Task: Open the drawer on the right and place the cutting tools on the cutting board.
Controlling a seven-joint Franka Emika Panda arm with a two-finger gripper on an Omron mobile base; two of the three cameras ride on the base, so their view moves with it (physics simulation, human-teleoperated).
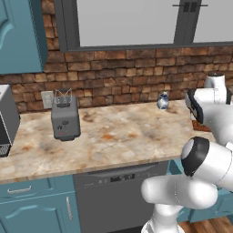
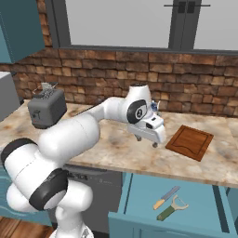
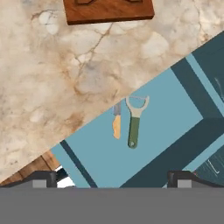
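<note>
The drawer (image 2: 186,197) stands pulled open below the counter's right end, teal inside. In it lie the cutting tools side by side: a short knife (image 2: 166,197) with a tan handle and a green-handled peeler (image 2: 173,207). Looking down from the hand, the knife (image 3: 116,122) lies left of the peeler (image 3: 134,124) on the drawer floor (image 3: 170,113). The reddish-brown cutting board (image 2: 189,142) rests bare on the counter behind the drawer, and its edge (image 3: 109,11) shows at the top of the hand view. My gripper (image 2: 147,142) hovers open over the counter, left of the board, holding nothing.
A grey toaster (image 1: 65,118) sits on the marble counter (image 1: 118,132) at the left, a microwave (image 1: 7,120) beyond it. A small blue-and-white china jug stands against the brick wall. The dark dishwasher front (image 1: 118,195) is left of the open drawer.
</note>
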